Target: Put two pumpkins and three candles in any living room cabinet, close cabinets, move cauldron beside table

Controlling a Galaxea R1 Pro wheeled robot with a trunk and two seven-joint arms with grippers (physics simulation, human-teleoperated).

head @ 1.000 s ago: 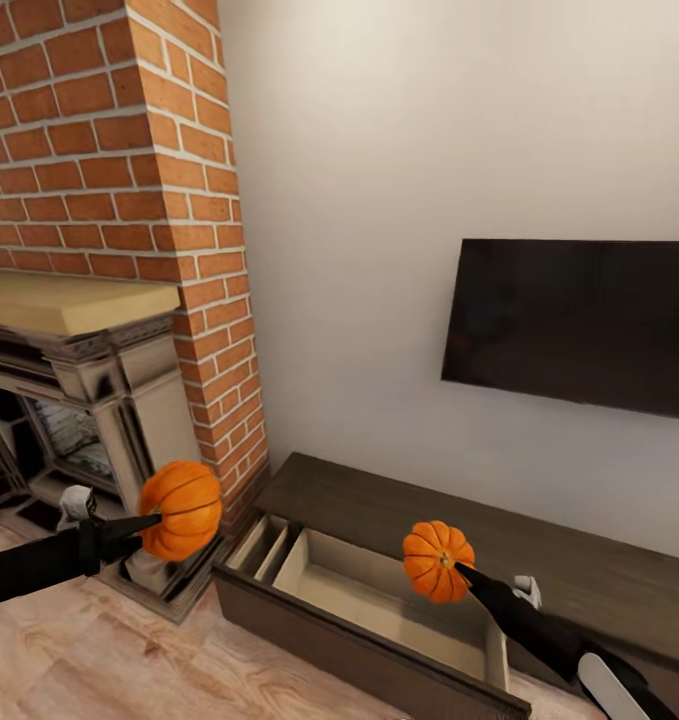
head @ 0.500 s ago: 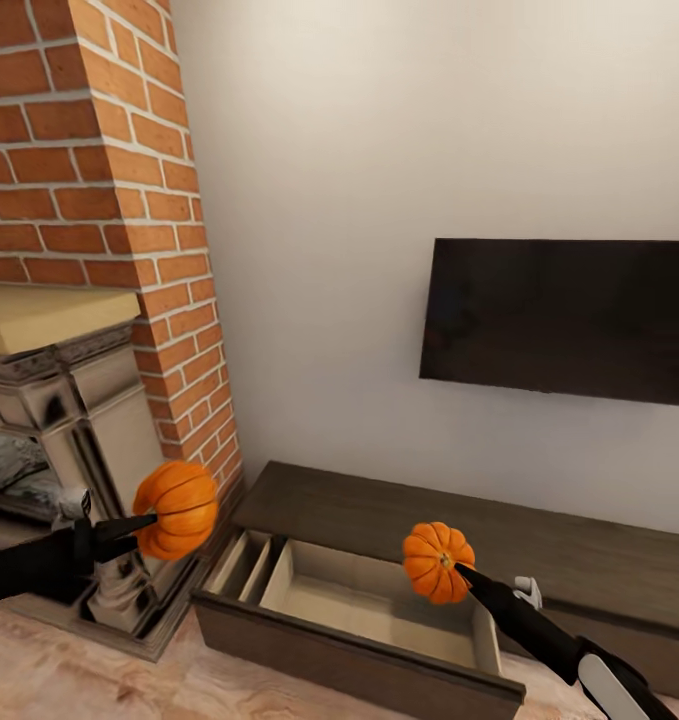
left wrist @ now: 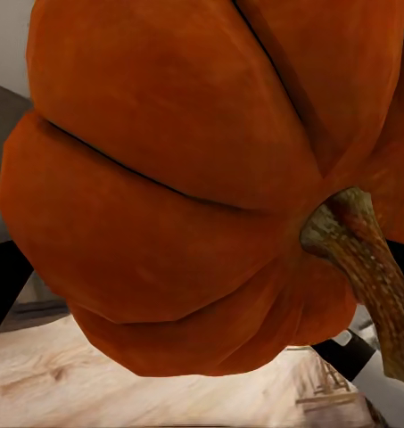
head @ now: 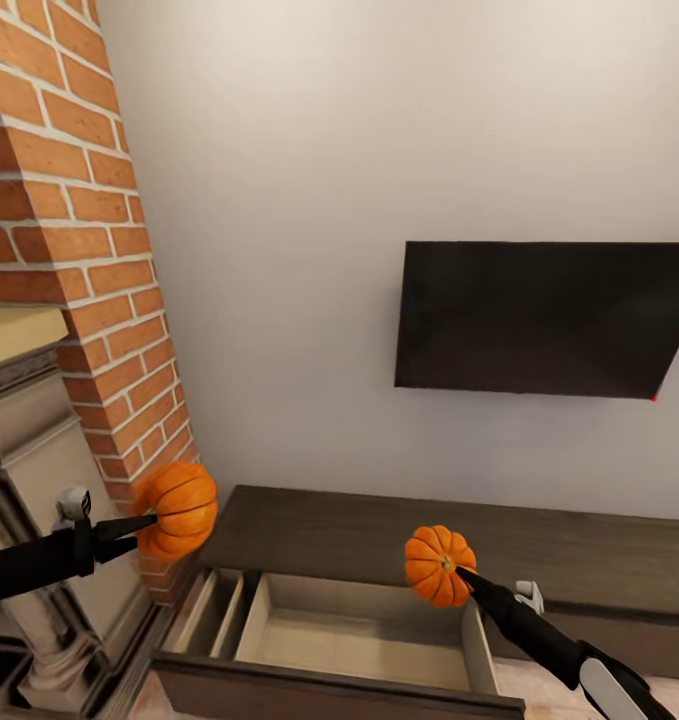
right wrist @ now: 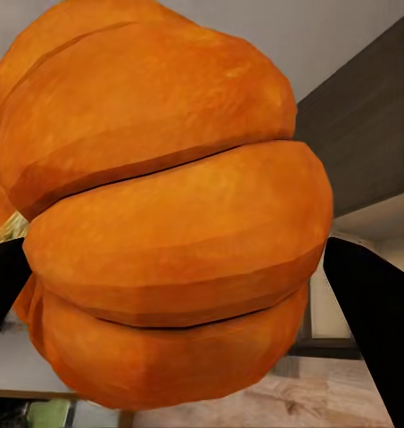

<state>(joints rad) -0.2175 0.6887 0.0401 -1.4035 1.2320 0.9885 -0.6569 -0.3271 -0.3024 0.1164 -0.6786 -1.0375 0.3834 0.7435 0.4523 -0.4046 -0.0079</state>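
Currently my left gripper (head: 151, 519) clamps the larger pumpkin (head: 179, 508) left of the open drawer (head: 359, 640); my right gripper (head: 463, 577) clamps the smaller pumpkin (head: 438, 565) above it. Both look rigid, light, smooth-ribbed; mid-body holds suit.

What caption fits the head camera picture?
Each hand holds a pumpkin above the open cabinet.

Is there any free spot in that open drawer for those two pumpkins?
Yes. The drawer's wide pale compartment lies bare between its divider and right wall. The narrow slots on the fireplace side look tight. The cabinet top under the TV is bare too.
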